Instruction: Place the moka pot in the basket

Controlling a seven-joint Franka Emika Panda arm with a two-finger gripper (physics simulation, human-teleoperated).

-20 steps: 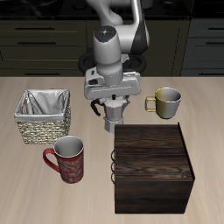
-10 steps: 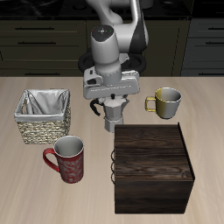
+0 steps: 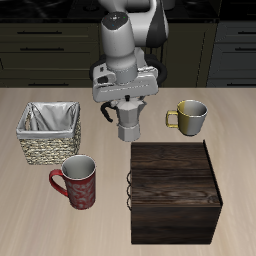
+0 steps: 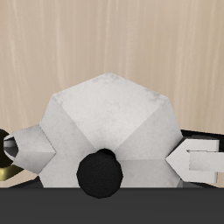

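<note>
Wrist view shows moka pot [image 3: 129,123] lid; handle cut off.

Moka pot [image 3: 128,120] matt silvery metal; basket [image 3: 47,148] rough woven wicker, pale cloth lining; box [image 3: 175,190] dark wood.

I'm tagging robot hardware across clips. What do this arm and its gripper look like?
The arm is made of rounded light-grey and white segments with dark joints, and a small dark cap on the wrist. The gripper has a wide, boxy pale-grey body with short fingers. No cables are visible.
</note>
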